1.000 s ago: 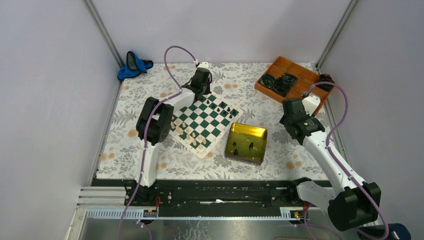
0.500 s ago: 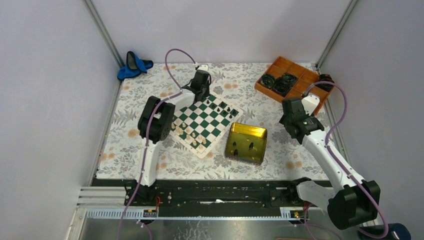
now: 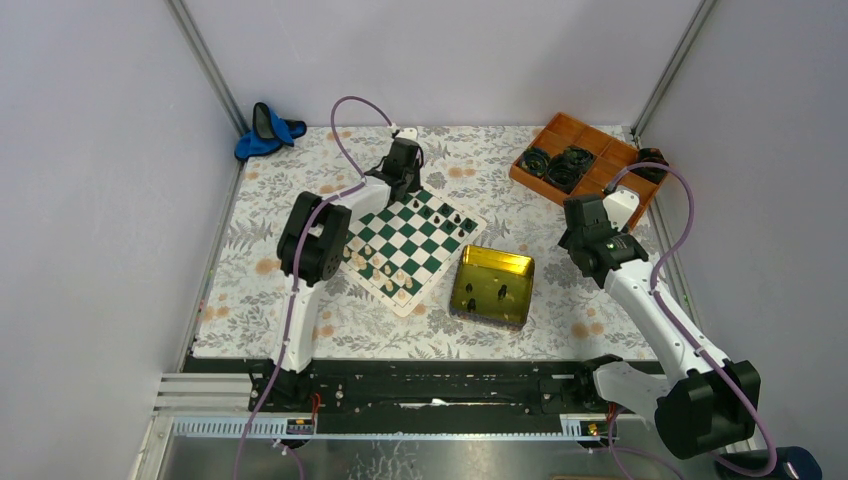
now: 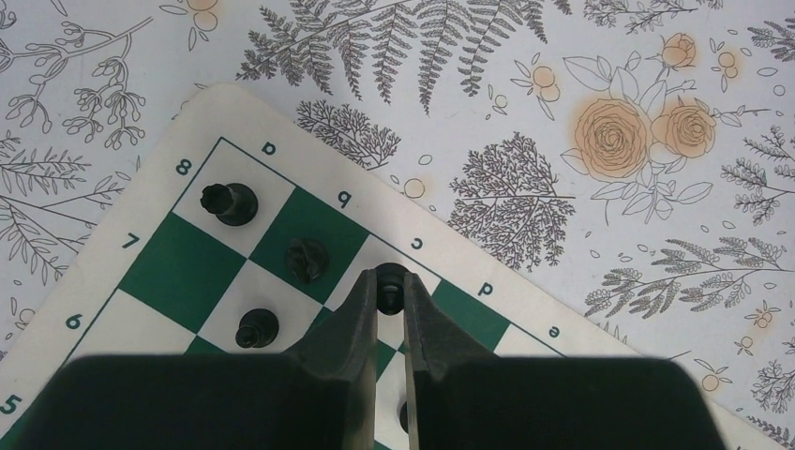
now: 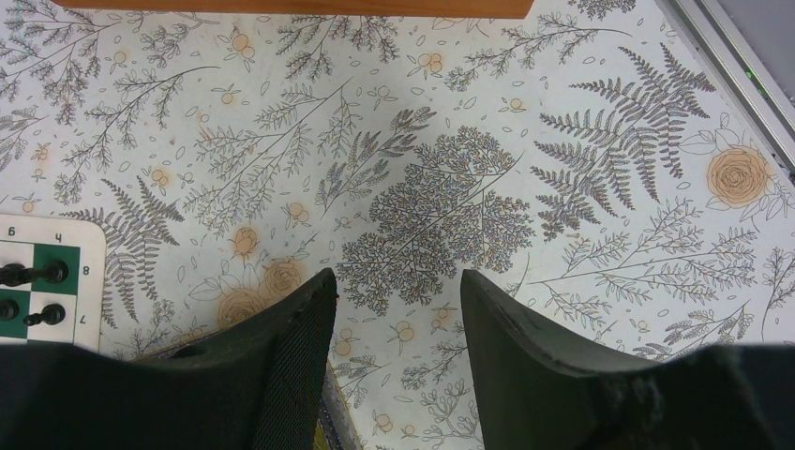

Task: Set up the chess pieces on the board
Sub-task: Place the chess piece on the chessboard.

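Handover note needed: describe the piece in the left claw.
On the chessboard, find the a8 corner. Past the black rook and knight, the black chess piece by letter c is the only one pinched in the left claw.

1. The board [image 3: 412,243] lies flat and turned cornerwise. It has green and white checks and a cream border with letters and numbers.
2. A row of black pieces [image 3: 441,212] stands along its far-right edge, and cream pieces [image 3: 386,284] stand along the near-left edge.
3. At one corner, a black rook [image 4: 229,202] stands upright on a8, a black knight [image 4: 307,259] on b8 and a black pawn [image 4: 256,327] on b7.
4. One more black piece [image 4: 390,279] is over c8, pinched between the fingers of the left gripper [image 4: 389,298].
5. Three dark pieces [image 3: 502,292] sit off the board in a yellow tin [image 3: 495,260] just beside it.
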Tool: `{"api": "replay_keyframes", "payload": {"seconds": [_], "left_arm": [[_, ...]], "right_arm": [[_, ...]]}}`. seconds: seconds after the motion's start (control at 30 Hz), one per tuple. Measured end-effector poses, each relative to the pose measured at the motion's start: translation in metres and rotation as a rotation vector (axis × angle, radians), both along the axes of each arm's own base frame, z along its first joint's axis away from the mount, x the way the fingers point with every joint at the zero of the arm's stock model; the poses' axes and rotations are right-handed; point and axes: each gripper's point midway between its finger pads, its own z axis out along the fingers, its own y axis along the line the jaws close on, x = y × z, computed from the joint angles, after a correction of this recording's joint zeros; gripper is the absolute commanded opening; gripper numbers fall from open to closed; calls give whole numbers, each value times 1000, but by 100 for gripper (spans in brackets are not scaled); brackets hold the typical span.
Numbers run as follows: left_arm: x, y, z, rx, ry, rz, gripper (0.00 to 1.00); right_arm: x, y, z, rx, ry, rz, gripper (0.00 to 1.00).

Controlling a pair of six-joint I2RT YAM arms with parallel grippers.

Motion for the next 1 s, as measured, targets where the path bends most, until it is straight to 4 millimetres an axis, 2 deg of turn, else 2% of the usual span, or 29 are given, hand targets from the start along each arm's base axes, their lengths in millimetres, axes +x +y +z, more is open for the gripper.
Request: {"api": "replay_keyframes", "payload": {"seconds": [0.13, 0.23, 0.4, 0.67, 1.0], "left_arm": [[-1, 0, -3, -2, 7, 3, 3], [-2, 0, -7, -1, 18, 7, 12], [-4, 2, -12, 1, 32, 17, 17], [-4, 2, -13, -3, 40, 27, 31], [-5, 3, -14, -6, 44, 32, 33]], "right_arm": [[0, 0, 0, 0, 0, 0, 59], [0, 0, -1, -1, 2, 0, 58], [0, 0, -1, -1, 4, 0, 58], [0, 0, -1, 0, 4, 0, 58], [0, 0, -1, 0, 4, 0, 58]]}}
